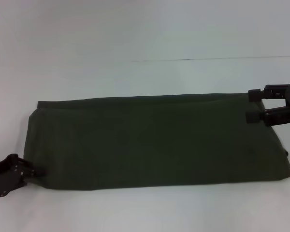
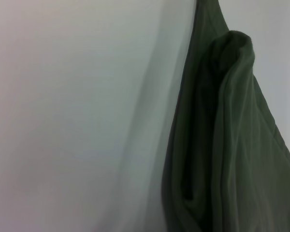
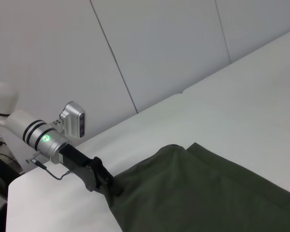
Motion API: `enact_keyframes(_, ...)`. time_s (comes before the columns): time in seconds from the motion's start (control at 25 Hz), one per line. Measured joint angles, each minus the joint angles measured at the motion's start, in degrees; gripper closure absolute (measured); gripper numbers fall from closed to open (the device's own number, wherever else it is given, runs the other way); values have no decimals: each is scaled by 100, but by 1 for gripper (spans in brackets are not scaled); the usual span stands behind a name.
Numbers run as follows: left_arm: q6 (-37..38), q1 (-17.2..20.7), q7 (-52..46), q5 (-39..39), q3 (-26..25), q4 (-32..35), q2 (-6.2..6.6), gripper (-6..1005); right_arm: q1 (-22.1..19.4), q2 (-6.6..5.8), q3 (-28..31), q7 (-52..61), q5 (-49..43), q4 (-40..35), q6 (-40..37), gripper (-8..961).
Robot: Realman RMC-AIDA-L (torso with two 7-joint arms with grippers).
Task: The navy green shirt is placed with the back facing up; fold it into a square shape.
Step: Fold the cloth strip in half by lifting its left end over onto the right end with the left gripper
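Head view shows the navy green shirt (image 1: 154,142) folded into a long band on the white surface (image 1: 135,38), its long axis running between the arms. Left end effector (image 1: 37,170) is closing on the shirt's near left corner; right end effector (image 1: 253,105), fingers spread, sits at the far right corner. Cloth is soft, matte, layered.

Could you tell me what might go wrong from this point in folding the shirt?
The left gripper sits at the near left corner of the navy green shirt while the right gripper hangs open at its far right corner; lifting unevenly could skew the fold. The bunched layers at the left end could slip apart.
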Motion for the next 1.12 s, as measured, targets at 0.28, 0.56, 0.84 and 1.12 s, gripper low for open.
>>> enact_keyframes(0.28, -4, -3, 83, -28, 2, 6, 0, 933, 4, 12, 0, -3, 0, 0, -26, 37)
enact_keyframes(0.56, 28, 22, 166, -57, -50, 25, -24, 972, -35, 22, 0, -18, 57, 0, -14, 37)
enact_keyframes(0.84, 59, 40, 206, -62, -62, 28, -27, 972, -69, 21, 0, -34, 71, 6, -33, 37)
enact_keyframes(1.12, 73, 123, 340, -70, -229, 114, -19, 971, -101, 19, 58, -53, 71, 15, 0, 37)
